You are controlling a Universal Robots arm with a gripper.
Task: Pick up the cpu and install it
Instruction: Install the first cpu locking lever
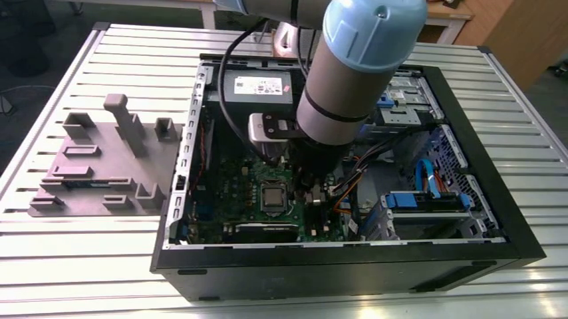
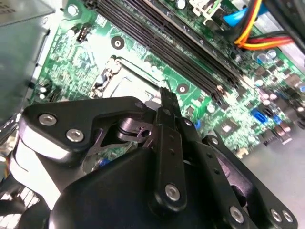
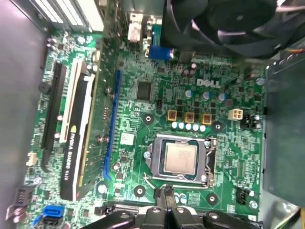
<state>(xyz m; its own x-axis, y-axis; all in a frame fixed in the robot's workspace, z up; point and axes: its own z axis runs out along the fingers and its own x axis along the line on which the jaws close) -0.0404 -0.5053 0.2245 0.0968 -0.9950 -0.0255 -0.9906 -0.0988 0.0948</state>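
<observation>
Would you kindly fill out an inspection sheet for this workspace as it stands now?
Surface: slatted metal table carrying an open computer case.
Job's things: cpu lies inside its socket frame on the green motherboard.
Clutter: grey fixture plate at the exterior view's left of the case.
Grippers: hand is beside the socket, empty, fingertips together.
Cables: orange, yellow and blue leads in the case; black cable along the arm.
Surroundings: wooden furniture behind the table.

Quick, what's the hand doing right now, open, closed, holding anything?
Hand: closed with the fingertips together, holding nothing, hovering beside the socket frame, where the cpu already sits on the motherboard.
</observation>
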